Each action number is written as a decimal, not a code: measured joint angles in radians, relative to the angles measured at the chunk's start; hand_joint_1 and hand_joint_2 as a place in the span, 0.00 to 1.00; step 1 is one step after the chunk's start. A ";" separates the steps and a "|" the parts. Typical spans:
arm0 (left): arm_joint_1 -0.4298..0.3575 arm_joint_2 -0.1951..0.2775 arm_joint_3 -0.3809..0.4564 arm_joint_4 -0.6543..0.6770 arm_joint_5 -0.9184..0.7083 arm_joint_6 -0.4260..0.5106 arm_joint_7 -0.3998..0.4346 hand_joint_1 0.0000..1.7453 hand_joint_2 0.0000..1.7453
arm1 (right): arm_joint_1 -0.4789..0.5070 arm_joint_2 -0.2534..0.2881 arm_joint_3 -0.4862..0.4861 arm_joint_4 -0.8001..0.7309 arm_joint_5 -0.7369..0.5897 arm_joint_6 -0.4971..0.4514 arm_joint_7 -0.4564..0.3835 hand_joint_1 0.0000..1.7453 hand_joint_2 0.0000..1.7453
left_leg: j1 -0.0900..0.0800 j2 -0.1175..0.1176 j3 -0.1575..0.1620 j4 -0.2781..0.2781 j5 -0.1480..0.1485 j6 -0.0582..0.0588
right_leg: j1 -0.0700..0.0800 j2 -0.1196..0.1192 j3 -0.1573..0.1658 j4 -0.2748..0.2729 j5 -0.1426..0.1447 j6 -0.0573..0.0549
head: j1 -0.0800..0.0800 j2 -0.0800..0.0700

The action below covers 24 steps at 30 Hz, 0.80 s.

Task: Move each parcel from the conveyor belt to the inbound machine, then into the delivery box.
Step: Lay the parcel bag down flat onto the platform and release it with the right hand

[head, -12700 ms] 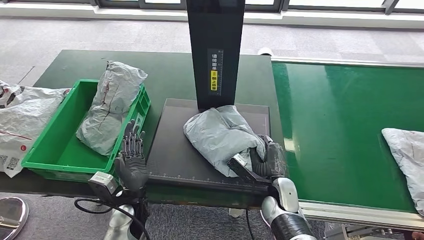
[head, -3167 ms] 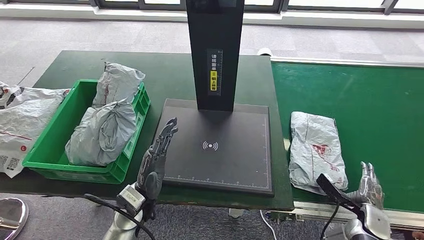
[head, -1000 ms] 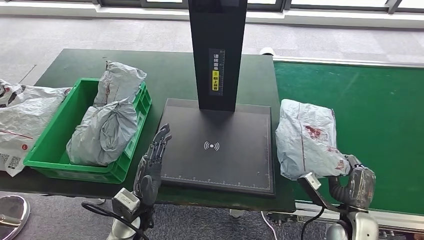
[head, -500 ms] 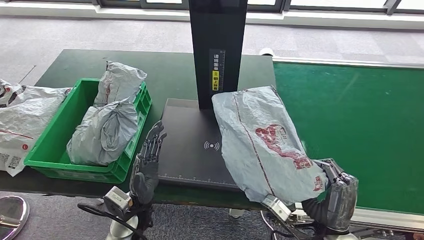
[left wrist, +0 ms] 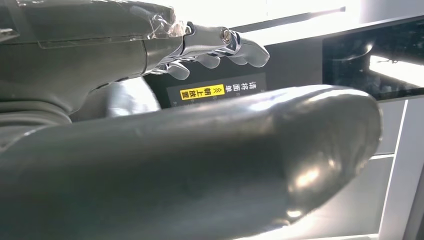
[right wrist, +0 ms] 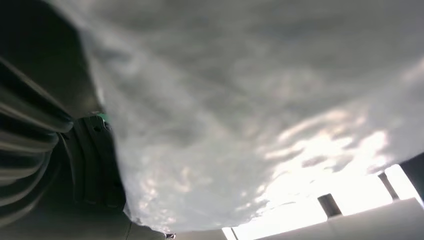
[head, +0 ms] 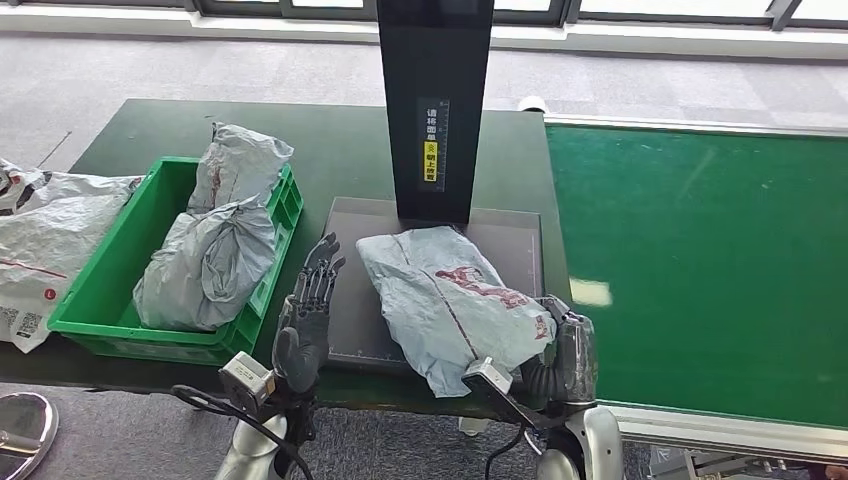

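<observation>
**Head view: parcel down on the scan plate, right hand at its near corner**

Head view shows the grey parcel (head: 447, 300) lying across the black plate of the inbound machine (head: 510, 228), just in front of its upright column (head: 434, 110). The right hand (head: 566, 350) has its fingers closed on the parcel's near right corner. The left hand (head: 304, 318) stands beside the plate's left edge, fingers apart and straight, holding nothing.

To do this step well, in my judgement the parcel should sit flat and wholly on the plate, with its printed face up toward the column; its near end overhangs the front edge slightly, so a small push inward would help before letting go. The bag is soft and crumpled, so it may drag with the fingers on release; opening the hand fully before lifting away should prevent that.

The green delivery box (head: 84, 302) on the desk (head: 340, 150) already holds two parcels (head: 210, 255), so the waiting left hand will need to place this one on top.
</observation>
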 joint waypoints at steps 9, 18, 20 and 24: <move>0.006 -0.007 0.000 0.013 0.024 0.007 0.004 0.00 0.00 | -0.174 0.008 -0.063 0.369 -0.133 0.037 -0.098 0.81 1.00 | 0.000 0.000 -0.001 0.000 0.000 0.000 | 0.000 0.000 0.000 0.000 0.000 0.000 | 0.000 0.000; 0.041 -0.015 0.000 -0.014 -0.005 0.055 -0.008 0.00 0.00 | -0.275 0.027 -0.109 0.570 -0.149 0.018 -0.118 0.04 1.00 | 0.000 0.000 -0.001 0.000 0.000 0.000 | 0.000 0.000 -0.001 0.000 0.000 0.000 | 0.000 0.000; 0.045 -0.017 0.000 -0.019 -0.007 0.056 -0.009 0.00 0.00 | -0.282 0.028 -0.111 0.586 -0.149 0.016 -0.119 0.01 1.00 | 0.000 0.000 -0.001 0.000 0.000 0.000 | 0.000 0.000 -0.001 0.000 0.000 0.000 | 0.000 0.000; 0.054 -0.020 0.000 -0.027 -0.017 0.066 -0.005 0.00 0.00 | -0.286 0.031 -0.114 0.602 -0.163 0.016 -0.134 0.00 1.00 | 0.000 0.000 -0.001 0.000 0.000 0.000 | 0.000 0.000 -0.001 0.000 0.000 0.000 | 0.000 0.000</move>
